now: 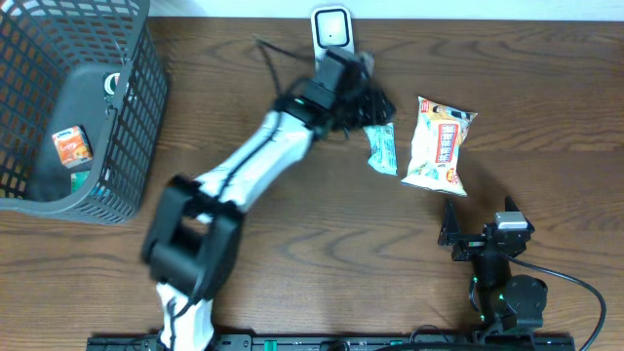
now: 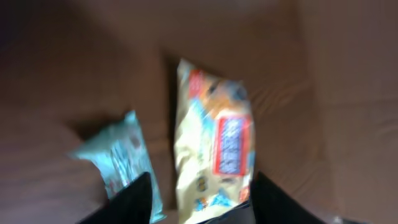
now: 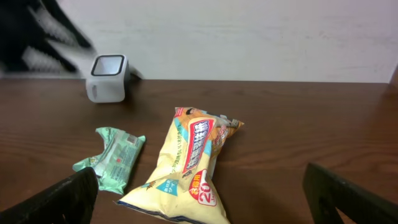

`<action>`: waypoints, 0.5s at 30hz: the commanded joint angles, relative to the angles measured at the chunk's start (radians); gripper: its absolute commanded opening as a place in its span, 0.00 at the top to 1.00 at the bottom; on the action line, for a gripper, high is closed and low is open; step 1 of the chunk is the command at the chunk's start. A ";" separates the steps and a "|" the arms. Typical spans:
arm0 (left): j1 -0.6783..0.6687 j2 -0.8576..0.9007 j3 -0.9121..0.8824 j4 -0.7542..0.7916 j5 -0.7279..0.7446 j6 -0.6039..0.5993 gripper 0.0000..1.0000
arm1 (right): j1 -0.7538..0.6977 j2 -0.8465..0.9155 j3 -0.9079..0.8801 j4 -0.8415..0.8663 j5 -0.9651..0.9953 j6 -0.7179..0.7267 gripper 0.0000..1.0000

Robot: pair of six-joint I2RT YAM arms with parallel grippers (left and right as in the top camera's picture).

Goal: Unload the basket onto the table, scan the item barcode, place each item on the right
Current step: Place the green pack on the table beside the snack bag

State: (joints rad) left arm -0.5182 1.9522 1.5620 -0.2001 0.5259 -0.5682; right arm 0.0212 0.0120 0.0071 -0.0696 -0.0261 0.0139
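**Brown wood desk: packets, scanner and both jaws**

Item 1. Green packet [image 1: 382,148]. It lies flat on the desk [image 1: 292,244], crumpled at one end. My left jaws hang just beside it, between it and the scanner. In my left wrist view it sits low and to the left, next to one of my dark fingers [image 2: 134,202]. That view is blurred, so I cannot tell whether the finger touches it.

Item 2. Yellow snack bag [image 1: 439,141]. It has a red label panel and lies flat, just beside the green packet on the side away from the basket. A narrow strip of desk shows between the two. In my left wrist view it runs lengthwise between my two fingers, on the desk beneath them.

Item 3. Scanner [image 1: 332,29]. A small white box with a dark window, upright at the far edge of the desk, close behind my left jaws.

Item 4. Left jaws. They stand parted, with a clear gap between the fingers and nothing gripped.

Item 5. Right jaws. They are spread wide and hold nothing, with one finger [image 3: 62,199] at each lower corner of my right wrist view. They sit low near the front edge, apart from both packets. The yellow snack bag is straight ahead and the green packet ahead to the left.

Item 6. Grey mesh basket [image 1: 127,127]. It sits at the far left corner, well apart from the packets, with an orange packet [image 1: 72,146] inside.
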 commanded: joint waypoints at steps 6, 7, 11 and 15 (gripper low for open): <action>0.194 -0.344 0.027 0.006 -0.097 0.388 0.26 | 0.009 -0.006 -0.002 -0.003 0.005 -0.008 0.01; 0.232 -0.383 0.027 0.004 -0.153 0.413 0.22 | 0.009 -0.006 -0.002 -0.003 0.005 -0.008 0.01; 0.399 -0.493 0.027 -0.013 -0.391 0.492 0.15 | 0.009 -0.006 -0.002 -0.003 0.005 -0.008 0.01; 0.629 -0.539 0.027 -0.071 -0.578 0.512 0.11 | 0.009 -0.006 -0.002 -0.003 0.005 -0.008 0.01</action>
State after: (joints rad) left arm -0.0269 1.4273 1.5711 -0.2375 0.1688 -0.1291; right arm 0.0212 0.0120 0.0071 -0.0696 -0.0261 0.0139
